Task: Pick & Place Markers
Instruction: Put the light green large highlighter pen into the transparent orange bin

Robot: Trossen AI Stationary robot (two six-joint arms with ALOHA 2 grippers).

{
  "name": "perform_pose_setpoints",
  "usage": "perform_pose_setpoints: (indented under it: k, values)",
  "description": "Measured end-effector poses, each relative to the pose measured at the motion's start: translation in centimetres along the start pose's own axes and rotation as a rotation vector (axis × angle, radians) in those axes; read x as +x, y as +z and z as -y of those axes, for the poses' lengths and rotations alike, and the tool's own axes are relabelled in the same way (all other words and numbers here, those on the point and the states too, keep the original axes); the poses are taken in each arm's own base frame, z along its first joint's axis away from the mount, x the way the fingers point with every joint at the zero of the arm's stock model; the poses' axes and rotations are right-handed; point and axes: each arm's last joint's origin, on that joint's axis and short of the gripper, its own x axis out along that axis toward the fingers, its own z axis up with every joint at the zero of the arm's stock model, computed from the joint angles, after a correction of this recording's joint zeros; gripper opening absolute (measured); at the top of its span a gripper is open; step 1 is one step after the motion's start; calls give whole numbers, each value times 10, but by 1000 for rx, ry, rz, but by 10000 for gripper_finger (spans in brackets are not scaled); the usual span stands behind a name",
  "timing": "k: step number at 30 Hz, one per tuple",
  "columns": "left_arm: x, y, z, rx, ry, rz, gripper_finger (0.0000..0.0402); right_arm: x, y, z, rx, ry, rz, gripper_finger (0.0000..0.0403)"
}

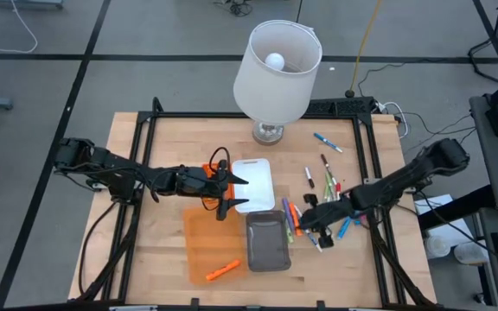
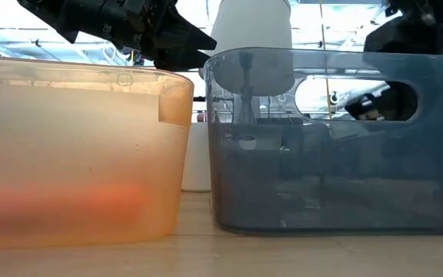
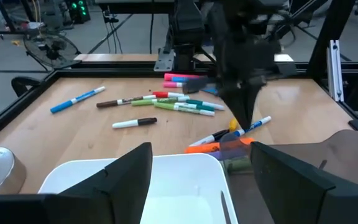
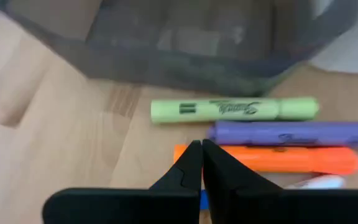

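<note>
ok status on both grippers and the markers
Left gripper open, empty over white tray. Right gripper shut, above orange marker beside grey tray. Nothing blocking.

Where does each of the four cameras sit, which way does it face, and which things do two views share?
High view: overhead, straight down on both arms, the left gripper above the white tray.
Low view: table height, facing the orange tray and grey tray; arms overhead.
Left wrist view: over its open fingers toward scattered markers.
Right wrist view: past its shut fingers at an orange highlighter.
Shared: high and low both show both trays.
</note>
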Motion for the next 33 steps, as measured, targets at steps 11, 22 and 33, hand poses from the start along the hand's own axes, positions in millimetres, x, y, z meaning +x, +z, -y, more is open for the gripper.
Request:
perform_pose_setpoints:
  k: [11,22,33]
  values:
    - [0,0,0,-11,1,2,269,26,9,-15,-98,213,132,0]
    - [0,0,0,-10,1,2,269,41,6,-3,-109,124,133,0]
    - [0,0,0,-11,1,1,269,44,5,4,-89,8,125,0]
